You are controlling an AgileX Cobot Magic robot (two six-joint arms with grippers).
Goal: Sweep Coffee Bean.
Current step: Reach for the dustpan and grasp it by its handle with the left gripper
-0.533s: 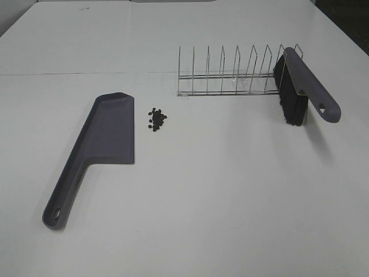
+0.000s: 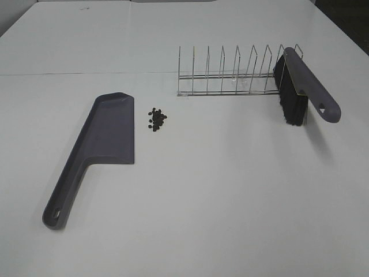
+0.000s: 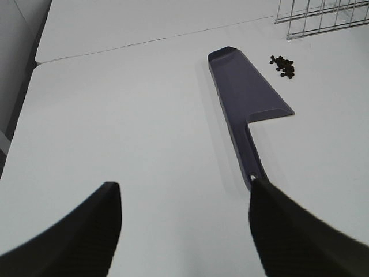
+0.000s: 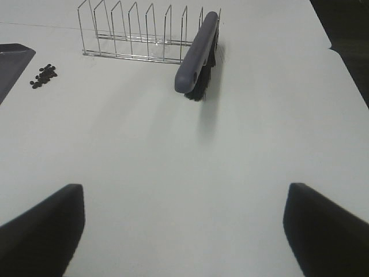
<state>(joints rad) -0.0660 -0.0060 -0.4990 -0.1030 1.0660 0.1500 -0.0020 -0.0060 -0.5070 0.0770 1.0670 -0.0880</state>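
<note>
From the high camera, the white table (image 2: 230, 202) carries a grey dustpan (image 2: 106, 135) lying flat on the left, its handle toward the near edge. The coffee bean (image 2: 156, 119) pile, a small dark cluster, sits just beside the pan's right edge without touching it. Behind stands a wire rack (image 2: 230, 75), with a grey brush (image 2: 302, 86) leaning in its right end (the claws themselves show only in the wrist views).

The left wrist view shows the left gripper (image 3: 184, 231) part open with nothing held, near the dustpan's handle end; the beans lie beyond the pan.

The right wrist view shows the right gripper (image 4: 184, 231) open wider and empty, facing the brush, well short of it, with the beans and a corner of the pan at the frame's edge
</note>
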